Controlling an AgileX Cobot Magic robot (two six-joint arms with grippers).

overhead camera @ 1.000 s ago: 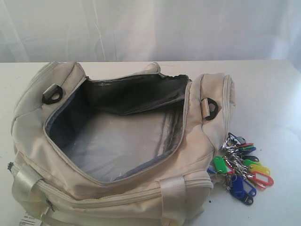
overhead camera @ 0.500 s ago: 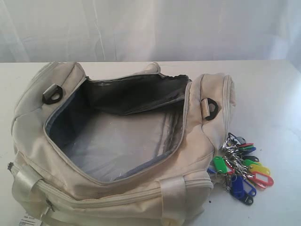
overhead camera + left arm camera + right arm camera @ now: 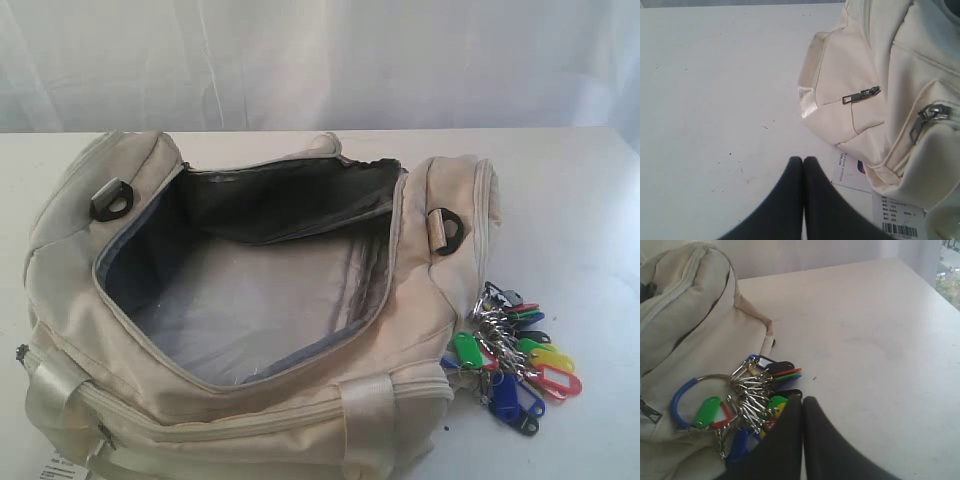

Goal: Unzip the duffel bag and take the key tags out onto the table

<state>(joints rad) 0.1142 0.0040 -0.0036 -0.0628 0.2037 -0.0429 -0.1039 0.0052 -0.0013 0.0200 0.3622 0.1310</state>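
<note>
The cream duffel bag (image 3: 80, 290) lies on the white table (image 3: 570, 200) with its curved zip flap open, showing the grey lining and nothing inside. The key tags (image 3: 515, 355), a bunch of blue, green, yellow, red and black tags on silver rings, lie on the table against the bag's right end. Neither gripper shows in the exterior view. My right gripper (image 3: 803, 401) is shut with nothing in it, above the table right beside the key tags (image 3: 750, 400). My left gripper (image 3: 803, 160) is shut and empty, over bare table near the bag's end (image 3: 880, 90).
Paper labels (image 3: 892, 212) with a barcode hang from the bag's corner near my left gripper. Two zip pulls (image 3: 860, 95) hang on that end of the bag. A white curtain (image 3: 320, 60) backs the table. Open tabletop (image 3: 880, 340) stretches to the right of the tags.
</note>
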